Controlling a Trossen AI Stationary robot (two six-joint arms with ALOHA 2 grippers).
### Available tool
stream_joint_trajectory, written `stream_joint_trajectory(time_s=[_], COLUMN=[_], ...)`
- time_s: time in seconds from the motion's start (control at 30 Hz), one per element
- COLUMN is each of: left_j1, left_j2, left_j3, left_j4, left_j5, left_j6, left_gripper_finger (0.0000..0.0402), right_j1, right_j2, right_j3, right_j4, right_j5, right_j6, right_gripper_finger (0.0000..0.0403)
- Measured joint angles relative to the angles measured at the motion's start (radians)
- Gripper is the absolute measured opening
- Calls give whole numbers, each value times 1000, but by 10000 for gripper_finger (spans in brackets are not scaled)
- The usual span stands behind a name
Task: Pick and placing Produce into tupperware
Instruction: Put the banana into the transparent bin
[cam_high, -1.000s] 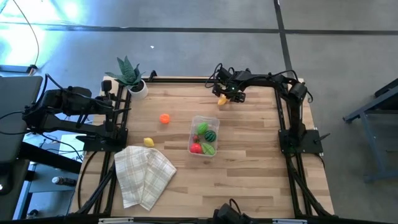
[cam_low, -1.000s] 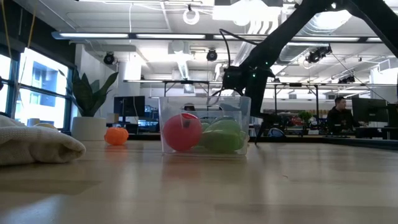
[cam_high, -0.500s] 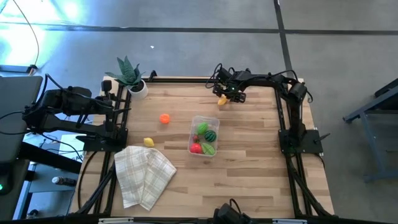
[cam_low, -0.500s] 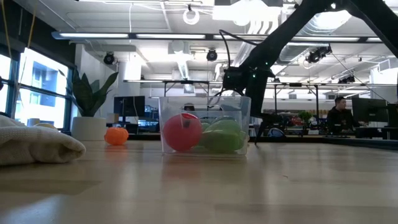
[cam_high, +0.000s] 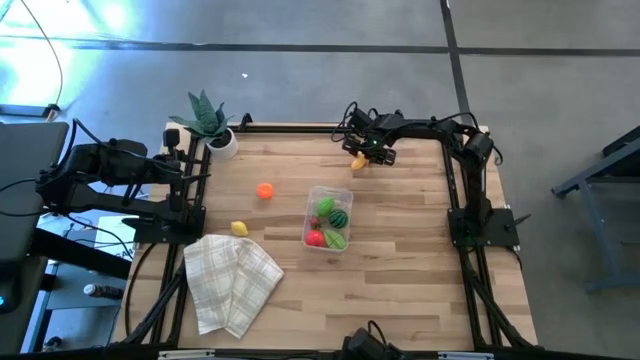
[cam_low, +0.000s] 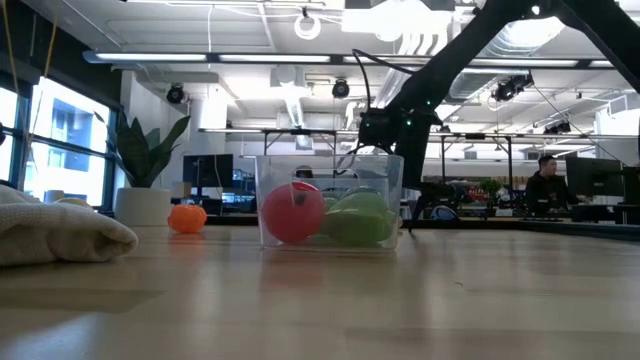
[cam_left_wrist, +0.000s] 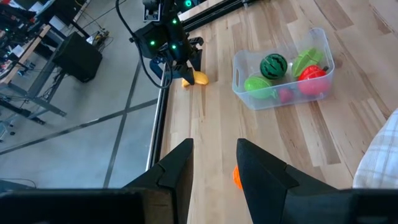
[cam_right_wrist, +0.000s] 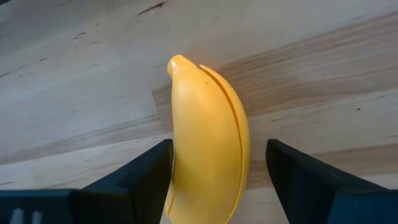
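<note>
- Banana (cam_right_wrist: 208, 143), yellow toy produce, lying on the tabletop (cam_high: 400, 260) at the far edge, right of centre, between the two fingers of the right hand (cam_high: 360, 156).
- Fingers narrower than a second ago, closing in from both sides; a gap showing only on the right side of the fruit in the right wrist view, so open and not yet gripping.
- Meaning for the task, as a judgement: grasp under way, lift and carry to the tupperware (cam_high: 329, 219) next.
- Tupperware at mid-tabletop, well apart from the banana, already holding a red piece, a light green piece and a dark striped green one.
- Orange piece (cam_high: 264, 190) and small yellow piece (cam_high: 239, 228) out on the wood to the left, unmoved from earlier.
- Arm position nearly unchanged from the earlier frame; only the finger spacing different.
- Left hand (cam_left_wrist: 214, 163) parked off the left edge, fingers apart, holding nothing.
</note>
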Motion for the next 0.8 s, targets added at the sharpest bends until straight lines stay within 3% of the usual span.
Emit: stream_joint_trajectory(time_s=[0.8], left_j1=[0], left_j2=[0], left_j3=[0], left_j4=[0], left_j5=[0], left_j6=[0], left_gripper_finger=[113], right_j1=[0], right_j2=[3], right_j3=[-1], right_j4=[8], right_j5=[-10], right_j6=[-11], right_gripper_finger=[157])
